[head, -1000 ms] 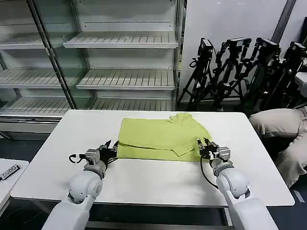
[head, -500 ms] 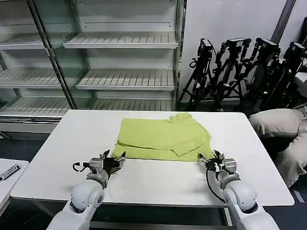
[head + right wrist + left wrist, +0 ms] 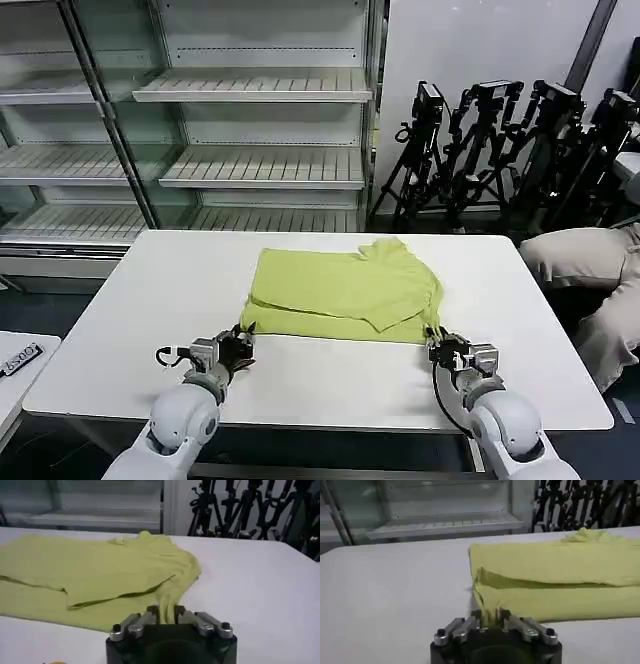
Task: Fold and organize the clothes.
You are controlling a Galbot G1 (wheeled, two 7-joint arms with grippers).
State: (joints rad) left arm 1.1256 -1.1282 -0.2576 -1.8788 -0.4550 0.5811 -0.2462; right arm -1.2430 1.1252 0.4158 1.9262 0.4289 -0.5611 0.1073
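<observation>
Both arms low over table (image 3: 120,330) near edge. Left gripper (image 3: 240,336) pinches T-shirt (image 3: 340,290) near-left corner; right gripper (image 3: 438,340) pinches near-right corner.

Behind the white table (image 3: 120,330) stand empty shelves (image 3: 250,85) and black tripods (image 3: 500,150); a person in beige trousers sits at its right.

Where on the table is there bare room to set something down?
The white table is bare left of the lime T-shirt, right of it toward the far right edge, and along the near strip between the arms. It's crowded at the shirt's near corners, where the left claw and right claw grip.
</observation>
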